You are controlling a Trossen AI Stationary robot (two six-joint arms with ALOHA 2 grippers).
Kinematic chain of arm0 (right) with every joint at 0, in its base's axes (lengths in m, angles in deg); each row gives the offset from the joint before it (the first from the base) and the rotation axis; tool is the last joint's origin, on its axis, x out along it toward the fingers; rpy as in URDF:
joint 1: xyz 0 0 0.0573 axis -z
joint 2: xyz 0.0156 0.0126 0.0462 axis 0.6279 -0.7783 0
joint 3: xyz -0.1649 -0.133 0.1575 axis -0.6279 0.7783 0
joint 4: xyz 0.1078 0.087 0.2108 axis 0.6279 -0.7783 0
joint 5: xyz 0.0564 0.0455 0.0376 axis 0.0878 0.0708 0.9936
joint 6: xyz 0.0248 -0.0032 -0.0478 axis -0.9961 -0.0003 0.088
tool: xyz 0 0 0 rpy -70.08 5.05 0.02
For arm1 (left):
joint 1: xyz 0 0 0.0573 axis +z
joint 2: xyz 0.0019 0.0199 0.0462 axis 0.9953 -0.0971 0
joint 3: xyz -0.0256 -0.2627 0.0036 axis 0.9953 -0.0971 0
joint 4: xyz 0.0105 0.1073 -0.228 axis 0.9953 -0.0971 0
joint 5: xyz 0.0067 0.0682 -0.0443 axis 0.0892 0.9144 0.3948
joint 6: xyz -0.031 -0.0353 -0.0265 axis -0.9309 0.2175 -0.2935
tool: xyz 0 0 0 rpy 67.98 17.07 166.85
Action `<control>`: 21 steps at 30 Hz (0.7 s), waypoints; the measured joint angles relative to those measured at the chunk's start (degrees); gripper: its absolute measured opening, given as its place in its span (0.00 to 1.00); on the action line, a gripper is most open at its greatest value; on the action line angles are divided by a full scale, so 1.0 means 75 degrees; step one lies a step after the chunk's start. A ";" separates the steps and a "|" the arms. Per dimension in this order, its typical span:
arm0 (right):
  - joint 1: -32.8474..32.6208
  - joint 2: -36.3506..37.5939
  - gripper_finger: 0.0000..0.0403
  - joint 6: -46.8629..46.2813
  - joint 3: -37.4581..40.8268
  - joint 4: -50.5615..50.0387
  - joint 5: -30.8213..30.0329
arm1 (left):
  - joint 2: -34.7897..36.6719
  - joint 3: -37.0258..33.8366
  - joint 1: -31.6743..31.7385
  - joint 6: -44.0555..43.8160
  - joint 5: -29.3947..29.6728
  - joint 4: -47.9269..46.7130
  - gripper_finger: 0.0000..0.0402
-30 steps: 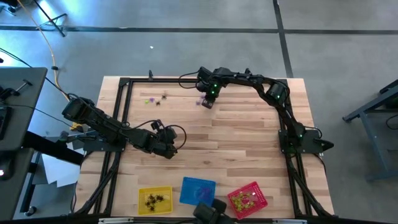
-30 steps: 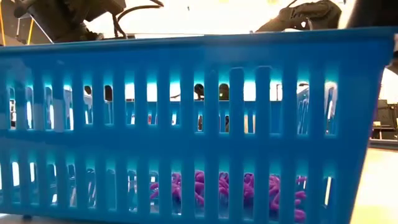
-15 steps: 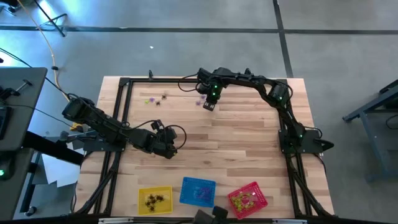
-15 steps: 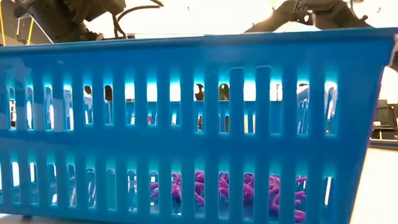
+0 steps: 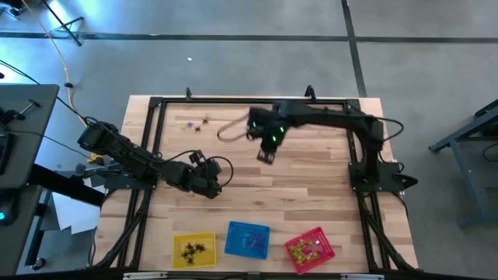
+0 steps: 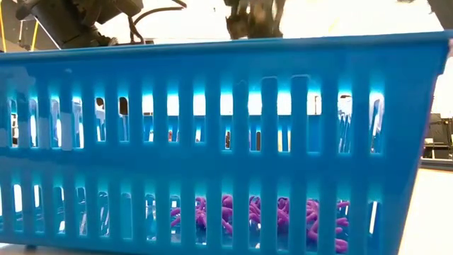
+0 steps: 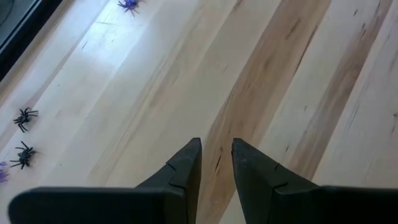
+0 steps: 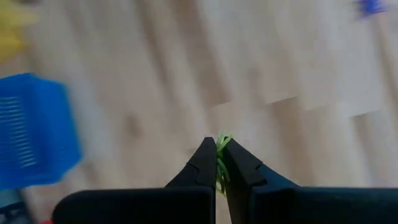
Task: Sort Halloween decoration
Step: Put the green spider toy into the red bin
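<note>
The Halloween decoration is a set of tiny spiky trinkets. A few loose ones [image 5: 196, 124] lie on the table's far left part. The left wrist view shows two black ones [image 7: 25, 116] and two purple ones [image 7: 129, 5]. My right gripper [image 5: 265, 155] hovers over the table's middle, shut on a yellow-green trinket [image 8: 219, 149]; it also shows above the blue basket's rim [image 6: 255, 15]. My left gripper [image 5: 213, 187] waits low over the table's left-middle, fingers a little apart [image 7: 215, 149], touching nothing. My right gripper pinches the yellow-green trinket [image 8: 220, 142] between its two fingertips, and only some spiky legs stick out past the fingers. The fingers slant down from above. The trinket is lifted clear of the table.
Three mesh baskets stand in a row at the near edge: yellow [image 5: 194, 249] with black trinkets, blue [image 5: 247, 239] with purple ones [image 6: 255, 212], and red [image 5: 310, 249] with yellow-green ones. A black frame [image 5: 156, 105] borders the table. Bare wood lies between the grippers and the baskets.
My right gripper has swung away from the loose trinkets at the far side toward the table's near edge and slightly right. In the low view it has come to stand above the blue basket's rim. The left arm has kept still.
</note>
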 joint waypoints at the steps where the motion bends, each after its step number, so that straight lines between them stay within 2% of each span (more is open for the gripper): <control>1: -0.0312 0.0148 0.00 -0.0324 0.0000 -0.0027 -0.0027 | 0.0000 0.0000 0.0000 0.0000 -0.0001 0.0007 0.20; 9: -0.2946 0.0776 0.00 -0.3537 -0.0003 -0.0440 -0.0936 | 0.0000 0.0000 0.0000 -0.0176 0.0002 0.0194 0.20; 14: -0.4458 0.0776 0.00 -0.5920 -0.0001 -0.0811 -0.1015 | 0.0000 0.0000 0.0000 -0.0398 0.0004 0.0192 0.20; 21: -0.6126 0.0775 0.00 -0.8653 -0.0001 -0.0790 -0.1082 | 0.0000 0.0000 0.0000 -0.0570 0.0004 0.0193 0.20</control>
